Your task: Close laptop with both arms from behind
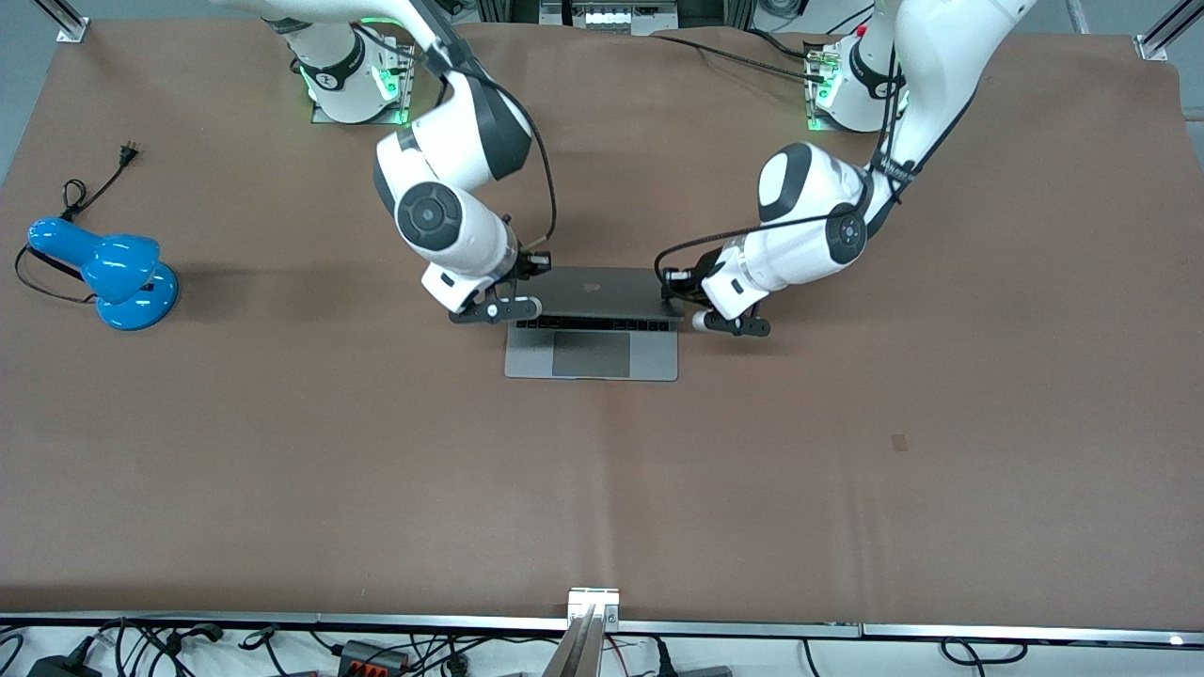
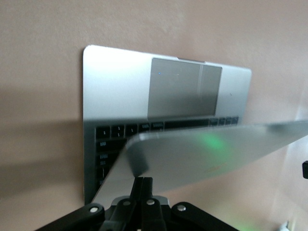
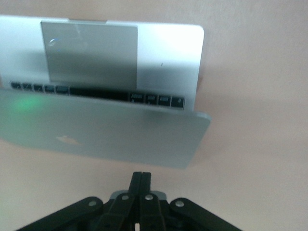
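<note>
Centre of the front view: laptop (image 1: 593, 324) on a brown table (image 1: 602, 489), lid tilted partway down over the keyboard, trackpad and palm rest showing below it.

Laptop lid: silver, apple logo visible on its back in the front view and faintly in the right wrist view (image 3: 103, 134); its screen side is not seen in any view.

Left gripper (image 1: 732, 324): right of centre in the front view, low beside the lid's corner toward the left arm's end of the table. In the left wrist view its fingers (image 2: 143, 190) are pressed together, holding nothing, tips right at the lid's edge (image 2: 202, 156).

Right gripper (image 1: 496, 310): left of centre in the front view, at the lid's other corner. In the right wrist view its fingers (image 3: 140, 185) are also pressed together and empty, with a strip of table between the tips and the lid.

All views: black keys peeking out under the lid. Wrist views only: a green glow reflected on the lid's metal.

Front view only: both white arms bending down from the top of the frame; a blue desk lamp (image 1: 108, 273) with a loose black cord (image 1: 89, 193) at the left of the frame, well apart from the laptop.
</note>
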